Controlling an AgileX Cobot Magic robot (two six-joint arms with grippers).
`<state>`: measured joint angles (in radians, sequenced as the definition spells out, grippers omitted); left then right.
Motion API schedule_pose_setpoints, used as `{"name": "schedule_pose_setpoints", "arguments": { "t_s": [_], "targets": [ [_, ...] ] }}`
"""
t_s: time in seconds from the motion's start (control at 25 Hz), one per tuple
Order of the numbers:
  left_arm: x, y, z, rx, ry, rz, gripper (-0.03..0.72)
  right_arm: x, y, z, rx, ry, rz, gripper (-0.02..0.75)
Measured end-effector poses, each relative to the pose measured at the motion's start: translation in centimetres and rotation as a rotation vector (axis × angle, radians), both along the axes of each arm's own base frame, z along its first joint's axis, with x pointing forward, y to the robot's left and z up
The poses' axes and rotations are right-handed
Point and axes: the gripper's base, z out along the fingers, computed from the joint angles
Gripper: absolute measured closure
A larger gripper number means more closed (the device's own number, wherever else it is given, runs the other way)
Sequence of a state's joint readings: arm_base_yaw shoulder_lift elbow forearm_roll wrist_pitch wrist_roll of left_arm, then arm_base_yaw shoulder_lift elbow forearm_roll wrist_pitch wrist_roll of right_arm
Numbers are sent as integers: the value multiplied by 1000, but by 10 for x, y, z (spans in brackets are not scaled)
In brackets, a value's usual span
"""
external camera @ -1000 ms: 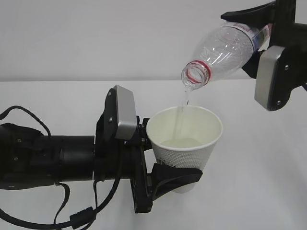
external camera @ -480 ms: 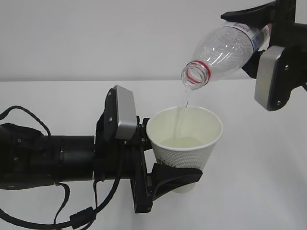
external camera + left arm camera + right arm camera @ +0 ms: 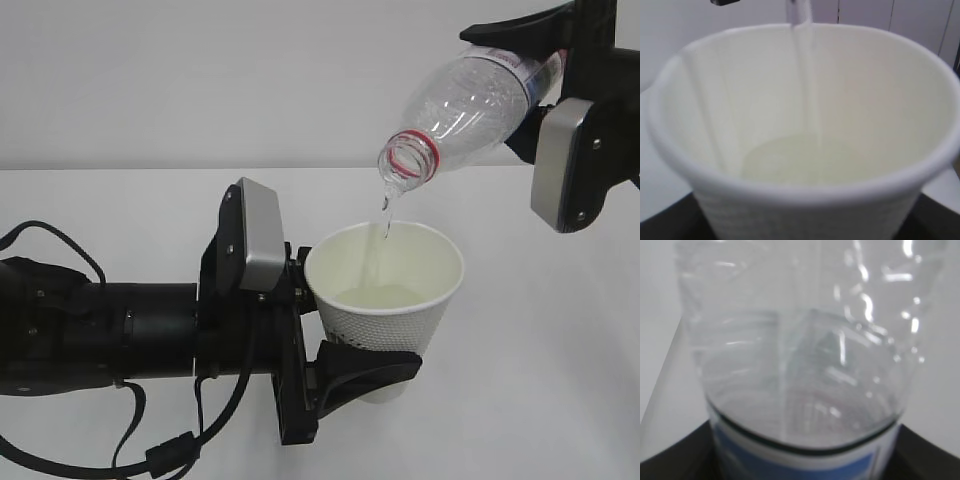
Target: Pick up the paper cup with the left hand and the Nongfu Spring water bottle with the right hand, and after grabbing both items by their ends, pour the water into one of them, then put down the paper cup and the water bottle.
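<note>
The white paper cup (image 3: 385, 290) stands upright above the table, and my left gripper (image 3: 372, 335) is shut on its lower end. Tilted mouth-down over the cup is the clear Nongfu Spring water bottle (image 3: 470, 100), red neck ring lowest, with my right gripper (image 3: 538, 80) shut on its base end. A thin stream of water (image 3: 384, 212) falls from the bottle's mouth into the cup, where a shallow pool (image 3: 378, 296) lies. In the left wrist view the cup (image 3: 800, 205) fills the frame, with the stream (image 3: 807, 75) running inside. The right wrist view shows the bottle (image 3: 800, 340) close up.
A white table (image 3: 560, 360) lies below both arms, with a plain white wall behind it. Loose black cables (image 3: 150, 450) hang from the left arm at the lower left. The right arm's grey plate (image 3: 560, 165) hangs to the right of the cup.
The stream from the bottle looks slightly thinner. Neither arm has visibly moved, and both grips are unchanged.
</note>
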<state>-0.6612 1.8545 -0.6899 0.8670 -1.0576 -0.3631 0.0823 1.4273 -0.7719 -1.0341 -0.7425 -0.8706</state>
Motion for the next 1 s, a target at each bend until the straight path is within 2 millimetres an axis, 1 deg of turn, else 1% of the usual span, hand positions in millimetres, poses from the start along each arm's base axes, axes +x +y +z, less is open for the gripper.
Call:
{"name": "schedule_pose_setpoints", "arguments": {
  "t_s": [1.0],
  "targets": [
    [0, 0, 0, 0, 0, 0, 156, 0, 0, 0, -1, -1, 0, 259]
  ]
}}
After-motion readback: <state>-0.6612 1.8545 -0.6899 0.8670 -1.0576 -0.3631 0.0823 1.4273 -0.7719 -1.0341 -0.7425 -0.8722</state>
